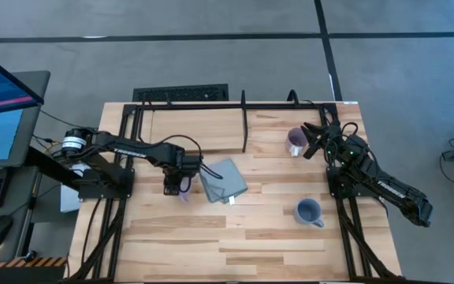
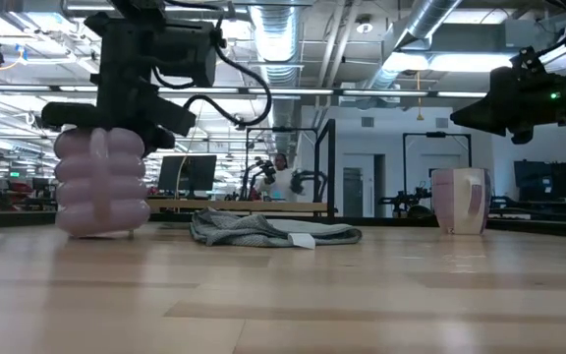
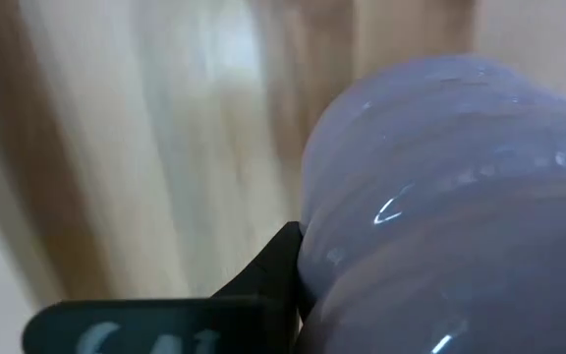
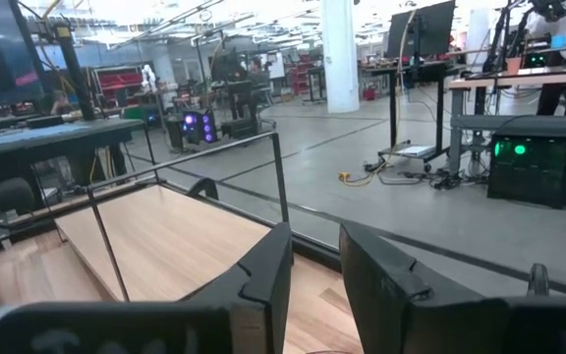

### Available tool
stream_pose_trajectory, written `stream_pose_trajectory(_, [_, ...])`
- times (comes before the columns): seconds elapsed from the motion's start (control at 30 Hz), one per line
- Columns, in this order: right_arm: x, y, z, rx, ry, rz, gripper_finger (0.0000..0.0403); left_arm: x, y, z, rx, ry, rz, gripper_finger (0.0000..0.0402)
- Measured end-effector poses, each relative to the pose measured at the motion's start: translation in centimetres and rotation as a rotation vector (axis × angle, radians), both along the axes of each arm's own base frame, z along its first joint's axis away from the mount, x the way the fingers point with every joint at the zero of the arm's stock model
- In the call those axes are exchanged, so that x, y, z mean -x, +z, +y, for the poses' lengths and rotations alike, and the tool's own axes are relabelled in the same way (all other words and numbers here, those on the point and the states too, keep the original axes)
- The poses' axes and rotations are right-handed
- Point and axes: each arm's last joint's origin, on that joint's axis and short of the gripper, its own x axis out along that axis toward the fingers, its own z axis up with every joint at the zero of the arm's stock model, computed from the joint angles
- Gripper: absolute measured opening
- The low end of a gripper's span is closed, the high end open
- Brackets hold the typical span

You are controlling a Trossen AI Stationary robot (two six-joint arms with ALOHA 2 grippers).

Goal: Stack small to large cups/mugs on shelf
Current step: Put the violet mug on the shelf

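My left gripper (image 1: pixel 172 185) points down at the table's middle left, shut on the light purple ribbed mug (image 2: pixel 101 182), which also fills the left wrist view (image 3: pixel 440 197). The darker purple mug (image 1: pixel 295 142) stands upright on the tabletop at the far right, to the right of the shelf (image 1: pixel 195 126). My right gripper (image 1: pixel 312 142) is open and empty, raised just right of that mug. The blue-grey mug (image 1: pixel 309 211) stands on the tabletop at the near right. My left gripper holds the light purple mug by its top (image 2: pixel 101 138), coming from above with the fingers pointing down. One dark finger (image 3: pixel 263 285) lies against the mug's outer wall (image 3: pixel 362 246). The mug hides the other finger. The mug is upright; whether its base touches the table, I cannot tell.
A folded grey-blue cloth (image 1: pixel 223 180) lies on the table just right of my left gripper. The shelf's upright black frame stands at the board's right end, and thin black rods (image 4: pixel 281 177) form it. Bare tabletop lies near the front edge.
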Motion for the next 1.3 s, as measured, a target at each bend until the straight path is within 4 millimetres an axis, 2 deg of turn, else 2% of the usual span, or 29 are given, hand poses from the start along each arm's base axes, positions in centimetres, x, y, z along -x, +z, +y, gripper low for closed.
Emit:
stream_pose_trajectory(0.27, [0.0, 0.0, 0.0, -0.007, 0.000, -0.006, 0.0114, -0.8, 4.6, 1.1, -0.096, -0.016, 0.043, 0.0035])
stream_pose_trajectory(0.53, [0.0, 0.0, 0.0, -0.008, 0.000, -0.006, 0.0114, 0.0, 7.4, 4.1, -0.192, -0.080, 0.163, 0.0035])
stream_pose_trajectory(0.77, [0.0, 0.0, 0.0, -0.035, 0.001, -0.029, 0.0114, 0.9, 8.1, 8.1, -0.164, -0.157, 0.197, 0.0035])
stream_pose_trajectory(1.07, [0.0, 0.0, 0.0, -0.046, 0.001, -0.039, 0.0114, 2.5, 8.2, 13.5, -0.135, -0.224, 0.132, 0.0035])
stream_pose_trajectory(1.3, [0.0, 0.0, 0.0, -0.041, 0.001, -0.035, 0.0114, 2.7, 8.3, 16.3, -0.204, -0.305, 0.039, 0.0035])
